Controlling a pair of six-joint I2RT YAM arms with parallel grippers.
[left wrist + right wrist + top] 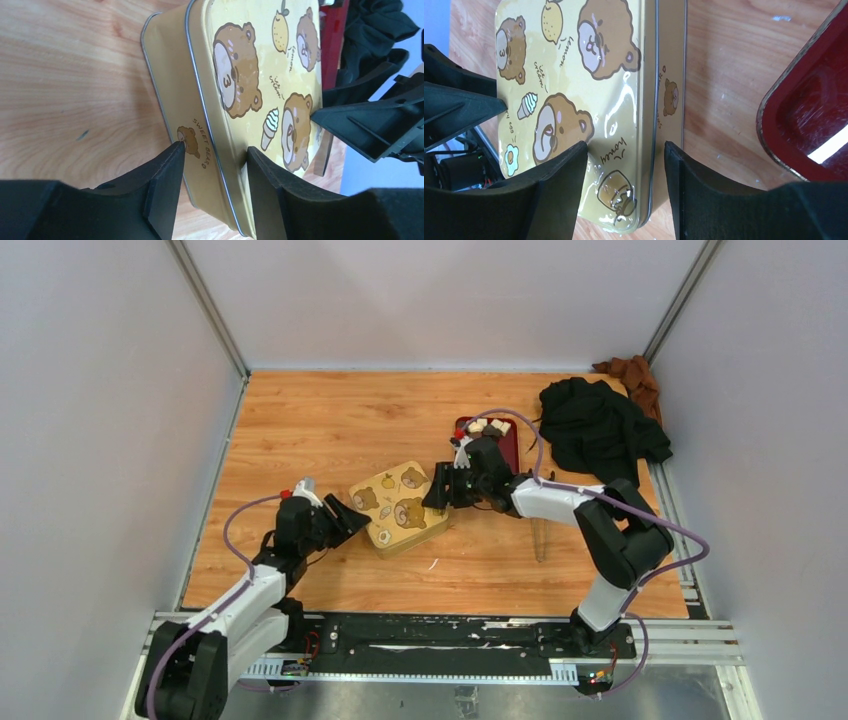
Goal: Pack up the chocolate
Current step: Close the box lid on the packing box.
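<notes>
— Two hands on one tin, look at that. The left hand point(345, 520) is at the near-left corner of the yellow bear tin point(400, 507), the right hand point(440, 490) at the far-right edge, both sets of fingers spread apart.

— Has either one actually got it?

— Hard to call. In the left wrist view the fingers point(162, 187) straddle the lid seam at the tin's point(235, 100) corner, one against the side wall, the other over the lid, with a gap showing. The right wrist view has the fingers point(556, 192) straddling the tin's point(589, 100) edge the same way, wide, not pinching. I'd say each is bracketing the tin, nothing closed on it.

— Why from opposite sides?

— My guess: one steadies the base while the other works the lid. The lid is on right now; whether it's about to come off or has just gone on, I can't tell.

— And the chocolate?

— Overhead, small pale and brown pieces point(488, 426) sit in the red tray point(512, 450) behind the right arm, near the black cloth point(600, 425). Whether any are inside the tin, no view shows.

— Do the wrists catch the tray?

— The right wrist shows its red rim point(774, 135) just beside the tin on the wooden desk point(330, 420), but none of the pieces. Only the overhead has those.
</notes>
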